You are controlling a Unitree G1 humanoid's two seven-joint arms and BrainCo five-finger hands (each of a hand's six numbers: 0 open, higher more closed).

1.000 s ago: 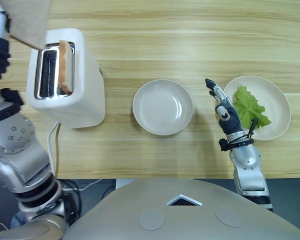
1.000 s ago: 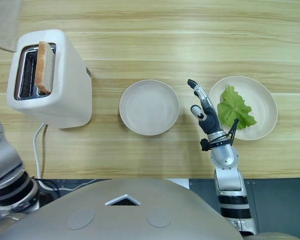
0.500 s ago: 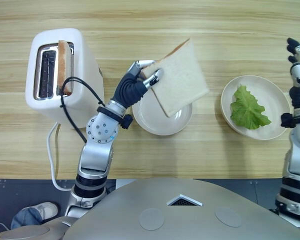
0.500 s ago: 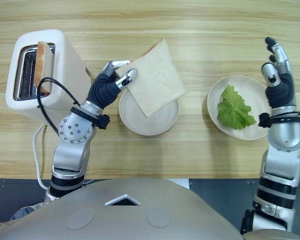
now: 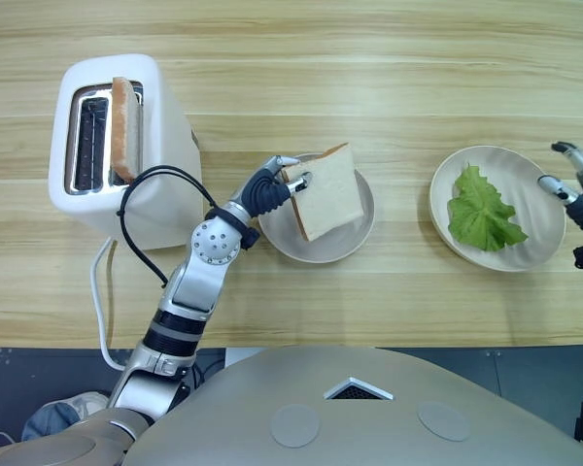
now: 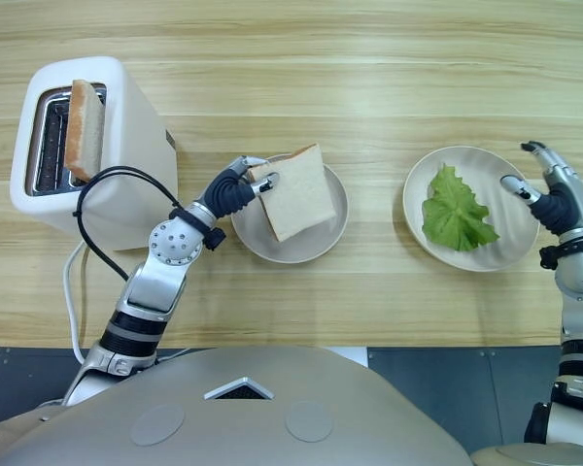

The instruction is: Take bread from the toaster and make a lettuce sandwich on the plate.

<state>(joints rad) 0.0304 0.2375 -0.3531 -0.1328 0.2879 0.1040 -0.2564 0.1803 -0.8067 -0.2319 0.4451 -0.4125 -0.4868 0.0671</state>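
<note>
So the left robot hand (image 5: 269, 191) pinches a bread slice (image 5: 330, 194) by its corner, tilted over the middle plate (image 5: 355, 236), can't tell if it's touching. The other slice (image 5: 125, 126) stands in the toaster (image 5: 165, 194) at the left of the surface (image 5: 369, 58). The lettuce (image 5: 481, 209) lies on the right plate (image 5: 544, 238); the right robot hand (image 6: 556, 199) hangs just beside its rim, fingers loose, holding nothing

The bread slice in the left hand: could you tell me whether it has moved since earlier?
Yes. The bread slice came toward the robot, from over the far rim of the plate to its middle.
</note>
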